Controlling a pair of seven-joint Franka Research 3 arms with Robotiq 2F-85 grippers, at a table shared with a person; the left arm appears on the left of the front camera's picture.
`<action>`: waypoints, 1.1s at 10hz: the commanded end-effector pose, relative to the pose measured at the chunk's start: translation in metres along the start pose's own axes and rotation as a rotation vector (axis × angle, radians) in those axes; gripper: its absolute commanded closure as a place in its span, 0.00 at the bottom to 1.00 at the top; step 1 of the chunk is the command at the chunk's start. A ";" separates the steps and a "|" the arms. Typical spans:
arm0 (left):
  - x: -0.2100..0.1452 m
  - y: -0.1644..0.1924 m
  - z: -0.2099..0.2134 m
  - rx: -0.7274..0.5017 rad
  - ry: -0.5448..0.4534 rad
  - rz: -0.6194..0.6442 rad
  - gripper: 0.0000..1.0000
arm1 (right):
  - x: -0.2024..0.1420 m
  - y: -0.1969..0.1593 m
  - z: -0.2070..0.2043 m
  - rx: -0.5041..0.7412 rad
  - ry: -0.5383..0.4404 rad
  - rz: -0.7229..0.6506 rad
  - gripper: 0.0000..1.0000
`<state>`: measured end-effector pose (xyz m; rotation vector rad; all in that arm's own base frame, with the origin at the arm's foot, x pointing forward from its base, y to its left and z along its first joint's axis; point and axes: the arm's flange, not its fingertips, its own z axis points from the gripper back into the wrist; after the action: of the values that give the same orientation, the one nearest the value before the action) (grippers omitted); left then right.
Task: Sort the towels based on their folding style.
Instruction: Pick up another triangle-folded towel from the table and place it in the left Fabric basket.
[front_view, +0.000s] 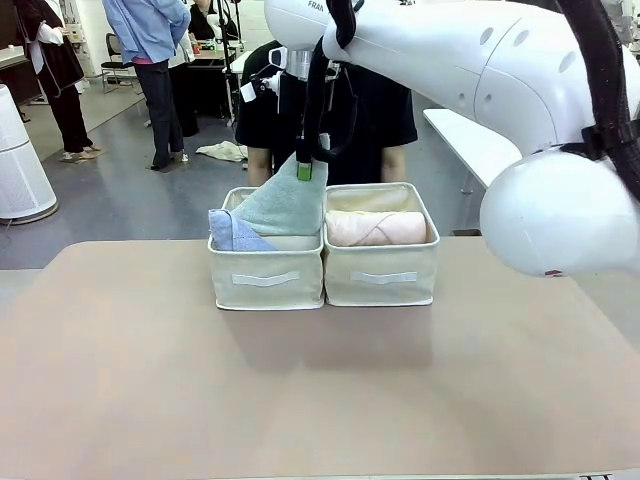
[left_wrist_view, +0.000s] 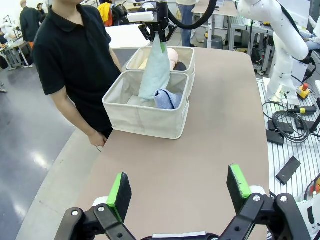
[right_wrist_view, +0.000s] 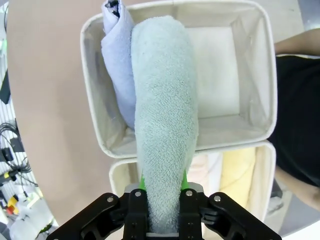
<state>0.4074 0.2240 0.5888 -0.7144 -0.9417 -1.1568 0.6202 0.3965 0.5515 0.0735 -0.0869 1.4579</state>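
My right gripper (front_view: 304, 168) is shut on the grey-green towel (front_view: 283, 203), which hangs from it into the left beige basket (front_view: 266, 277). From the right wrist, that towel (right_wrist_view: 163, 125) drapes down over the basket's (right_wrist_view: 90, 90) inside. The lavender-blue triangle towel (front_view: 233, 232) leans in the basket's front left corner. In the right basket (front_view: 381, 274) a pink roll (front_view: 375, 228) lies on top, with a yellow roll (right_wrist_view: 239, 170) beside it and a dark grey roll (left_wrist_view: 180, 66) at one end. My left gripper (left_wrist_view: 180, 191) hovers open over the table, far from the baskets.
A person in a black shirt (front_view: 385, 110) stands at the far edge just behind the baskets, one hand (left_wrist_view: 95, 137) by the table rim. The brown tabletop (front_view: 300, 390) stretches bare in front of the baskets. Cables and gear (left_wrist_view: 290, 120) lie off the table's side.
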 end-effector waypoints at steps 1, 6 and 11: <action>0.001 -0.001 0.002 -0.003 -0.005 -0.003 0.00 | 0.034 -0.030 0.020 -0.027 0.017 0.003 0.77; 0.001 -0.001 0.002 -0.003 -0.005 -0.003 0.00 | 0.034 -0.035 0.004 -0.057 0.003 0.003 0.77; 0.001 -0.001 0.002 -0.003 -0.005 -0.003 0.00 | 0.035 -0.035 -0.014 -0.052 0.046 0.062 0.77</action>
<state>0.4074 0.2241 0.5888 -0.7144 -0.9417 -1.1568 0.6320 0.4110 0.5243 -0.0007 -0.0944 1.4858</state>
